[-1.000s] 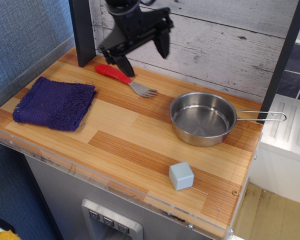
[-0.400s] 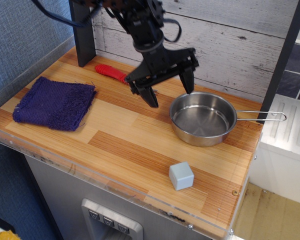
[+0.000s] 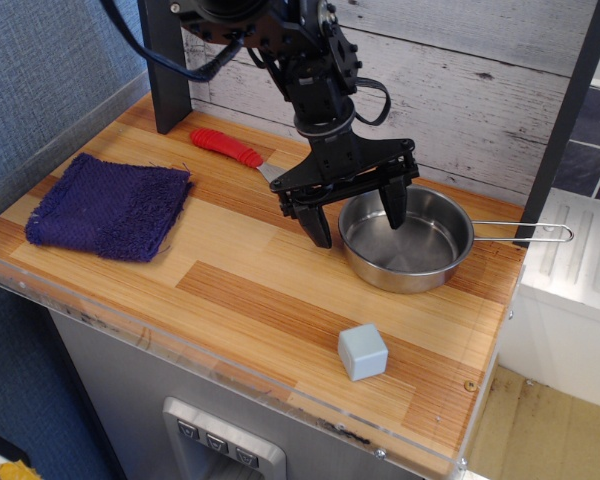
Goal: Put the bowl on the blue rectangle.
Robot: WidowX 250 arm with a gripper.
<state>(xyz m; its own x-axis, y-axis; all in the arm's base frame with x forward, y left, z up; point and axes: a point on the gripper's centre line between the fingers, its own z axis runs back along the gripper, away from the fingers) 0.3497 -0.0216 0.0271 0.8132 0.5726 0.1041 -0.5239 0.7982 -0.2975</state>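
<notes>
The bowl is a shiny shallow steel pan with a long wire handle pointing right, standing on the right part of the wooden counter. The blue rectangle is a dark blue-purple knitted cloth lying flat at the left. My gripper is open and straddles the pan's left rim: one finger hangs outside the rim on the left, the other is over the inside of the pan. It holds nothing.
A red-handled fork lies at the back, partly hidden by my arm. A small grey-blue cube sits near the front edge. A dark post stands at the back left, another at the right. The counter ends in a transparent lip.
My gripper has moved from the back left, above the fork, rightward and down to the pan's left rim. It stayed open. The pan, cloth, cube and fork have not moved.
</notes>
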